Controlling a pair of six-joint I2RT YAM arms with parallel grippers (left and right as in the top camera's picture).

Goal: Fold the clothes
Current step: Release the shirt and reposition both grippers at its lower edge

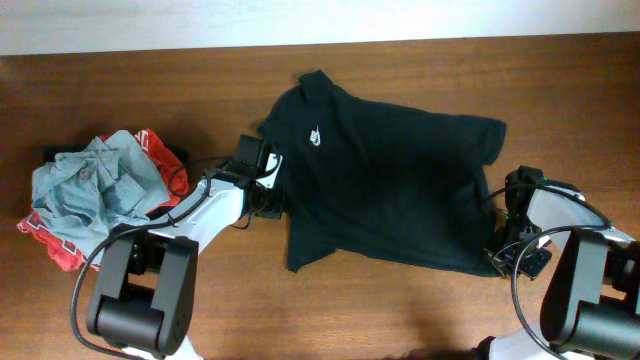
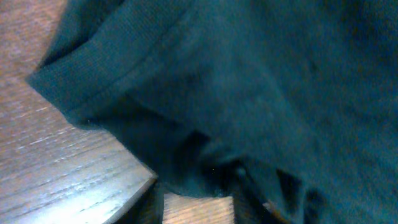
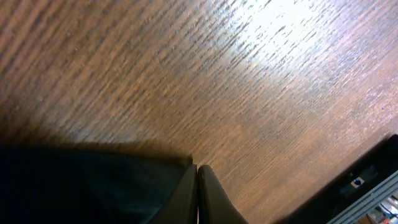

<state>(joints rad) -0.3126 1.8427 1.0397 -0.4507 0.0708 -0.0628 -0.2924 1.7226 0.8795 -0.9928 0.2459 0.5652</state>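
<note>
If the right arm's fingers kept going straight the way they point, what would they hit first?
Most likely the bare wooden table: it fills the view ahead of the right fingers. The black shirt lies beside them, not in front.

Wooden table point(image 1: 100, 80): black T-shirt point(image 1: 400, 190), garment pile point(image 1: 95, 190)

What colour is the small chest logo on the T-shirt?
The logo is white, on the black T-shirt; clearest in the overhead view.
</note>
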